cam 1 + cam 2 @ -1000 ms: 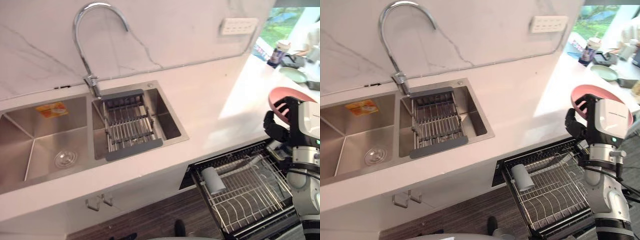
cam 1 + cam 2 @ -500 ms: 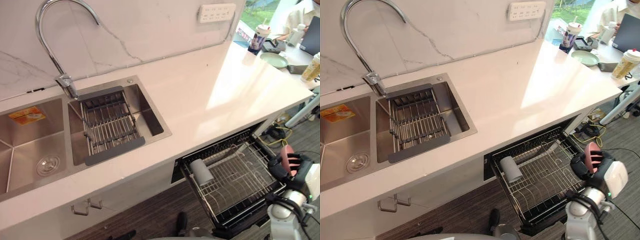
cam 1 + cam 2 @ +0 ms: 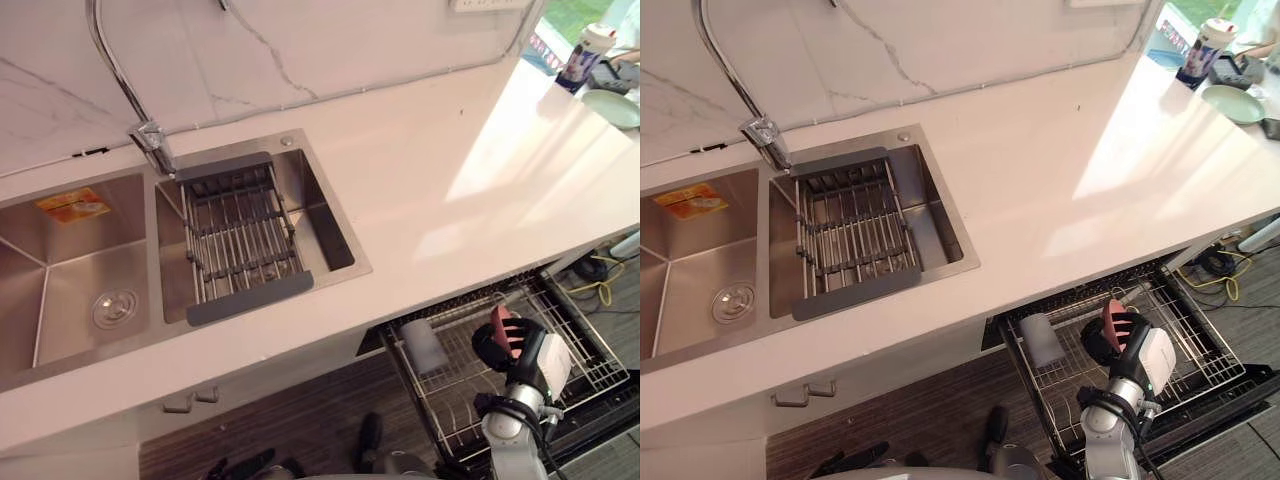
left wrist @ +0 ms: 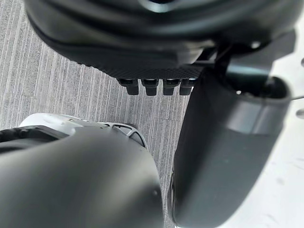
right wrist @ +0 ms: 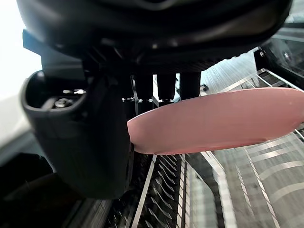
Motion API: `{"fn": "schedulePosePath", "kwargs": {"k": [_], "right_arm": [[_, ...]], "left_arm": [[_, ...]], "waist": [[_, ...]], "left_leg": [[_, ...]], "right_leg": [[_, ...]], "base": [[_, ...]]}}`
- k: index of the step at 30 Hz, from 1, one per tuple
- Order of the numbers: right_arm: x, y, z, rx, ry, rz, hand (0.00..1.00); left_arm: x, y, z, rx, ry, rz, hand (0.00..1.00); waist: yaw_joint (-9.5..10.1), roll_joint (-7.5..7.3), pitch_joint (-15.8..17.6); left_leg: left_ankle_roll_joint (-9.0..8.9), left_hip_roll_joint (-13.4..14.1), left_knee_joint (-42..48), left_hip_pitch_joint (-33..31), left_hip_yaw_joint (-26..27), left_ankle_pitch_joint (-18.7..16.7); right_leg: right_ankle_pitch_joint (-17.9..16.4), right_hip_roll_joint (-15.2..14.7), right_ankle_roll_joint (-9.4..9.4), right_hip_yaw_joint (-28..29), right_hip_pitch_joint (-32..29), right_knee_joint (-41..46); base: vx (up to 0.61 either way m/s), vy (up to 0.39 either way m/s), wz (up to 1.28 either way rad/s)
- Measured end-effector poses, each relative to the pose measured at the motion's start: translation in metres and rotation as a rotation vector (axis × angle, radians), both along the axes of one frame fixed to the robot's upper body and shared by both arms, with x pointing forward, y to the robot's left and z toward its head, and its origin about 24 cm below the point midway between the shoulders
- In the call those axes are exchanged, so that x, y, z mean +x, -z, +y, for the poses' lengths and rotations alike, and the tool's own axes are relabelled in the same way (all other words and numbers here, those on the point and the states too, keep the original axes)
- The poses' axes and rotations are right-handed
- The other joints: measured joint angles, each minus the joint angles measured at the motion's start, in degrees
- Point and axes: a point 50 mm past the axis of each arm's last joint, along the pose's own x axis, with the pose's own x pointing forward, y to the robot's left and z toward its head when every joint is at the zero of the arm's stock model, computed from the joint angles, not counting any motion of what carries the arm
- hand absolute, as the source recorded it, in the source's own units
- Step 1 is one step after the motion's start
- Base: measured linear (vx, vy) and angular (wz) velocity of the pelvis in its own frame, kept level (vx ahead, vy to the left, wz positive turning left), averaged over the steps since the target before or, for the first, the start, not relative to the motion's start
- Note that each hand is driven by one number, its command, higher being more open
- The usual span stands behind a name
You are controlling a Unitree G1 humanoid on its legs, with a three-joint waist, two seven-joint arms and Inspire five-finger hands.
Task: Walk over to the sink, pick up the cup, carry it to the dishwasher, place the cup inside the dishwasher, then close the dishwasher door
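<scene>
My right hand (image 3: 508, 345) is shut on a pink plate (image 3: 502, 326), which it holds on edge above the wire rack (image 3: 590, 352) of the open dishwasher. In the right wrist view the fingers (image 5: 164, 85) and thumb (image 5: 83, 137) pinch the pink plate (image 5: 223, 118) over the rack wires. A grey cup (image 3: 422, 346) lies on its side at the rack's left end, just left of the hand. My left hand (image 4: 156, 85) hangs over the wood floor, relaxed and holding nothing.
A double steel sink (image 3: 60, 290) with a grey drain rack (image 3: 240, 240) and a faucet (image 3: 150, 135) sits at the left of the white counter (image 3: 450, 160). A lidded cup (image 3: 583, 50) and a green plate (image 3: 612, 108) stand at the far right.
My right hand has come down from counter height with the pink plate and moved from the rack's right front corner to over its middle, nearer the grey cup. The camera has shifted.
</scene>
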Motion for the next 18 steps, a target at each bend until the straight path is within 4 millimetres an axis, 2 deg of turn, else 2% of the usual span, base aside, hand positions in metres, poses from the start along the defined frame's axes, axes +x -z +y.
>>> {"fn": "schedulePosePath", "kwargs": {"k": [3, 5, 7, 8, 12, 16, 18], "right_arm": [[0.003, 0.020, -0.001, 0.030, 0.030, 0.105, 0.00], [0.002, 0.022, -0.007, 0.023, 0.065, 0.115, 0.00], [0.003, 0.019, -0.023, -0.011, 0.111, 0.115, 0.00], [0.004, 0.017, -0.033, -0.016, 0.133, 0.119, 1.00], [0.001, 0.019, -0.055, 0.095, 0.283, 0.091, 1.00], [-0.023, 0.029, -0.072, 0.156, 0.447, 0.094, 1.00], [-0.034, 0.030, -0.078, 0.202, 0.533, 0.041, 1.00]], "left_arm": [[0.008, -0.001, -0.003, -0.023, -0.006, -0.028, 1.00], [0.008, -0.001, -0.005, -0.040, -0.015, -0.033, 1.00], [0.009, -0.002, -0.006, -0.050, -0.019, -0.040, 1.00], [0.010, -0.002, -0.006, -0.050, -0.014, -0.042, 1.00], [0.012, -0.002, -0.006, -0.049, -0.004, -0.048, 1.00], [0.012, -0.002, -0.006, -0.055, -0.013, -0.050, 1.00], [0.013, -0.002, -0.006, -0.065, -0.027, -0.044, 1.00]], "waist": [[0.48, 0.68, 1.37], [0.66, 1.07, 1.62], [0.81, 1.17, 1.87], [0.97, 1.18, 1.99], [1.45, 1.12, 2.41], [1.73, 1.06, 2.72], [1.54, 0.99, 2.99]], "left_leg": [[-0.13, -0.16, -0.03, -0.66, -1.05, 0.29], [-0.31, -0.32, -0.09, -0.90, -1.49, 0.44], [-0.67, -0.86, -0.46, -1.22, -1.63, 1.26], [-0.63, -1.09, -0.81, -1.23, -1.73, 1.55], [-0.66, -1.44, -1.64, -1.25, -3.08, 2.12], [-0.67, -1.51, -1.72, -1.23, -3.43, 2.19], [-0.66, -1.61, -1.78, -1.17, -3.42, 2.19]], "right_leg": [[0.01, -0.31, 0.00, -0.97, -0.19, 0.04], [0.01, -0.53, 0.00, -1.68, -0.19, 0.05], [0.10, -1.11, 0.13, -2.40, -0.20, 0.06], [0.16, -1.30, 0.21, -2.52, -0.20, 0.06], [0.21, -1.57, 0.28, -3.24, -0.15, 0.04], [0.20, -1.70, 0.29, -3.68, 0.13, 0.04], [0.19, -1.81, 0.33, -3.65, 0.20, 0.04]], "base": [[-0.02, 0.091, 0.18], [-0.01, 0.079, 0.18], [-0.02, 0.100, 0.20], [-0.03, 0.093, 0.15], [-0.04, 0.088, 0.14], [-0.03, 0.078, 0.06], [-0.03, 0.086, 0.00]]}}
